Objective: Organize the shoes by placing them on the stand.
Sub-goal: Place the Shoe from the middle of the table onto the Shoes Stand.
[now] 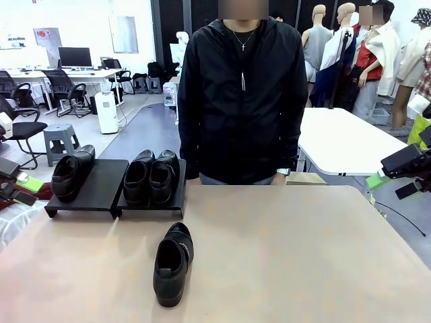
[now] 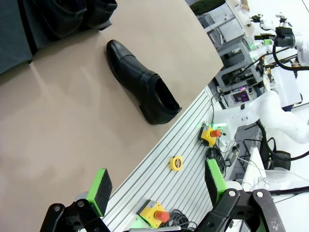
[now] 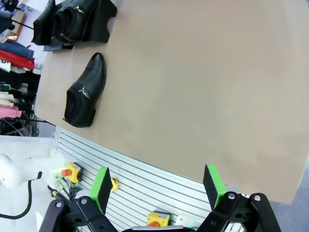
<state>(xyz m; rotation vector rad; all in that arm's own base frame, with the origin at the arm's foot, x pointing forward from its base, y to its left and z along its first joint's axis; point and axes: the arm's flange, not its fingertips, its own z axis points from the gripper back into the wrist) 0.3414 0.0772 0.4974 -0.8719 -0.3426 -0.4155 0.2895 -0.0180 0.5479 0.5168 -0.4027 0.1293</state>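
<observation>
Shoes: in the front view three sit on the stand (image 1: 101,183) at the surface's (image 1: 296,256) far left. One shoe (image 1: 71,175) lies alone on the left platform, with bare space beside it, and a pair (image 1: 151,176) fills the right platform. The fourth, loose shoe (image 1: 172,262) lies on the surface just in front of the stand, left of centre, its long axis running roughly from near to far with a slight slant. A person (image 1: 239,94) stands behind the far edge, arms down. At the left edge of the picture a green pad of the left hand (image 1: 27,180) shows beside the stand; at the right edge the right hand (image 1: 397,171) hangs beyond the surface, well apart from the shoes.

In the left wrist view the left hand (image 2: 157,186) is spread wide and holds nothing. The loose shoe (image 2: 142,82) lies ahead of it, near the surface's edge, slanted across the picture, its toe toward the stand (image 2: 19,34) in the top left corner.

In the right wrist view the right hand (image 3: 157,186) is likewise wide and empty. The loose shoe (image 3: 86,92) lies far off to the upper left, with the stand (image 3: 104,21) beyond it.

Judged from this, the left arm is nearer both the loose shoe and the free spot, so the pick falls to it; the hand would need to close across the shoe's narrow width.
</observation>
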